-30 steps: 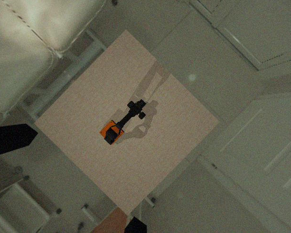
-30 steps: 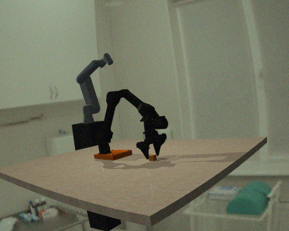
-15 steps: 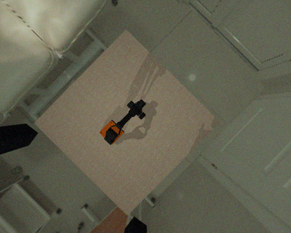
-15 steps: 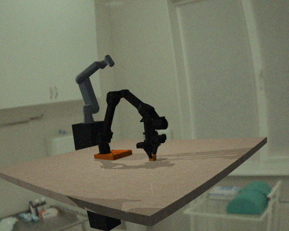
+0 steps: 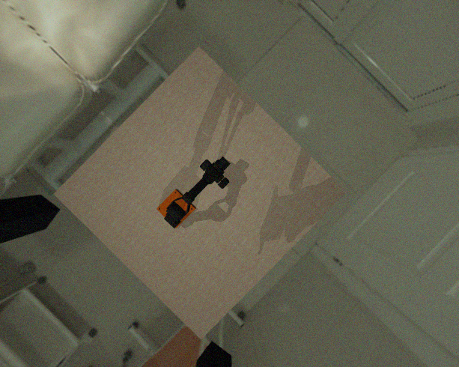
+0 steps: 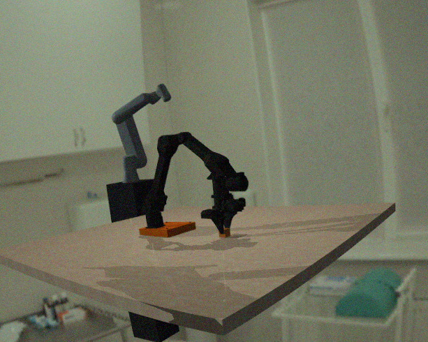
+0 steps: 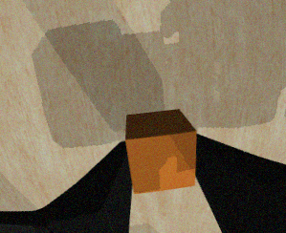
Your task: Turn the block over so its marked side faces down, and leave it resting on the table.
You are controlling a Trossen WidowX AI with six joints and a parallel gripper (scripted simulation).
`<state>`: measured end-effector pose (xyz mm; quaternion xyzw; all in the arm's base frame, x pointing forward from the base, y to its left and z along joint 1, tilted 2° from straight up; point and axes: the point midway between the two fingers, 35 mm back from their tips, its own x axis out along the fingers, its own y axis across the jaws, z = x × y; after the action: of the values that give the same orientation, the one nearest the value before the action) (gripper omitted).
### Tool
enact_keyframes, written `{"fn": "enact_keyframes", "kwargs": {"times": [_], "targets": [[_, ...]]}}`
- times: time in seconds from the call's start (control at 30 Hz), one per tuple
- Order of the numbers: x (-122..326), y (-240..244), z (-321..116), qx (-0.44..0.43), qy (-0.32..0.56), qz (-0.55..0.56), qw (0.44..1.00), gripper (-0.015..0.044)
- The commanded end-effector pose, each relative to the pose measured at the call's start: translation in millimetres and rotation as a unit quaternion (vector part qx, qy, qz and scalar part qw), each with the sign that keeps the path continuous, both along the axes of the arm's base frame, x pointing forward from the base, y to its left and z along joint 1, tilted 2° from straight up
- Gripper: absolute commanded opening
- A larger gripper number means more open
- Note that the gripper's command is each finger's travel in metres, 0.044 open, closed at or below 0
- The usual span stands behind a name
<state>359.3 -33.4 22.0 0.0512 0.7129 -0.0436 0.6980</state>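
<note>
The small orange block (image 6: 224, 232) (image 7: 163, 161) sits between the fingertips, at or very near the table top (image 6: 156, 280) (image 5: 180, 276). In the wrist view it shows a bright orange face and a dark brown face above it. No mark can be made out on either face. My gripper (image 6: 224, 230) (image 7: 158, 145) points down and is shut on the block, with one black finger against each side. In the top view the arm hides the block.
The arm's orange base (image 5: 173, 200) (image 6: 168, 229) stands on the table behind the gripper. A grey arm (image 6: 132, 136) on a black box (image 6: 124, 201) stands beyond the table's far edge. Shadows of the arm fall across the table.
</note>
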Motion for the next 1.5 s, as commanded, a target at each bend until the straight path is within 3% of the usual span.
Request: {"fn": "enact_keyframes", "kwargs": {"times": [0.0,0.2,1.47], "targets": [[4,0,23,0.000,-0.008,0.002,1.000,0.0000],[4,0,24,-0.001,-0.013,0.002,1.000,0.0000],[0,0,13,-0.034,-0.267,-0.001,0.963,0.0000]]}}
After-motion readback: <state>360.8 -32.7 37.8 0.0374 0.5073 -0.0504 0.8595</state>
